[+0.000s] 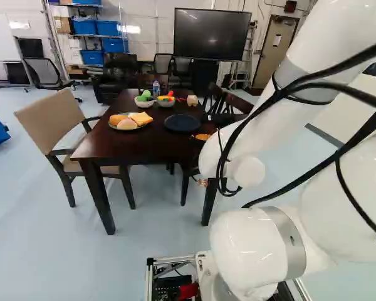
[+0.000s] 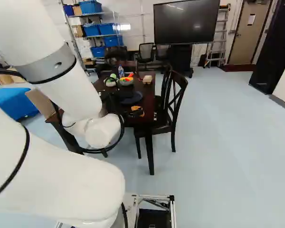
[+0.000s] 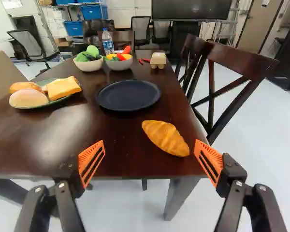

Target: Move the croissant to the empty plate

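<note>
Dark wood makes up the bench ahead of me, and on it the croissant lies just short of the dark blue plate. I have my gripper spread wide, its fingers apart, with the croissant ahead. Beside the plate sits a platter of bread; two bowls stand beyond.

The arm hides the bread plate in the right base view (the croissant there, too small to tell).
</note>
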Tool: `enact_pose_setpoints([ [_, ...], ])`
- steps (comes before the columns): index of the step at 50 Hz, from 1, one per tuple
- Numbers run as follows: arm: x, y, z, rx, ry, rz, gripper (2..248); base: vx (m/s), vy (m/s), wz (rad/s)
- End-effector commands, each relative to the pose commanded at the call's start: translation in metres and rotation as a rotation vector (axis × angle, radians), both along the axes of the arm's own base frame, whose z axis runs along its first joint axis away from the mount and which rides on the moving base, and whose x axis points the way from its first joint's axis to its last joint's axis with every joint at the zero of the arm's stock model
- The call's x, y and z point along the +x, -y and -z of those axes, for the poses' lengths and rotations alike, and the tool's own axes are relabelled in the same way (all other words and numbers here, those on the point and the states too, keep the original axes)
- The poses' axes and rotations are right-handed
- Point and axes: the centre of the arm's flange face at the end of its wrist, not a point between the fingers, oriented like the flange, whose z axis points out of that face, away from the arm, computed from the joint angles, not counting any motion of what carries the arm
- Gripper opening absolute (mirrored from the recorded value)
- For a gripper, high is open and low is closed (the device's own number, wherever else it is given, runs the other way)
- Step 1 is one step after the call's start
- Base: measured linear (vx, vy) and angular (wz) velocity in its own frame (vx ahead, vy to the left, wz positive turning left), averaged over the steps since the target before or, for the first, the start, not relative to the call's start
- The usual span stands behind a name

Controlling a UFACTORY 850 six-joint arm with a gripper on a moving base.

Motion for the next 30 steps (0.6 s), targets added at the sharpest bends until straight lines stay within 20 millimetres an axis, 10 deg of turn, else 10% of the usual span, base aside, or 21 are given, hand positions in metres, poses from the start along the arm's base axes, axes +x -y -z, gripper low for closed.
enact_pose_setpoints([
  [30,0.0000,0.0000,0.0000,0.000,0.000,0.000,247,0.070,-0.024,-0.015],
])
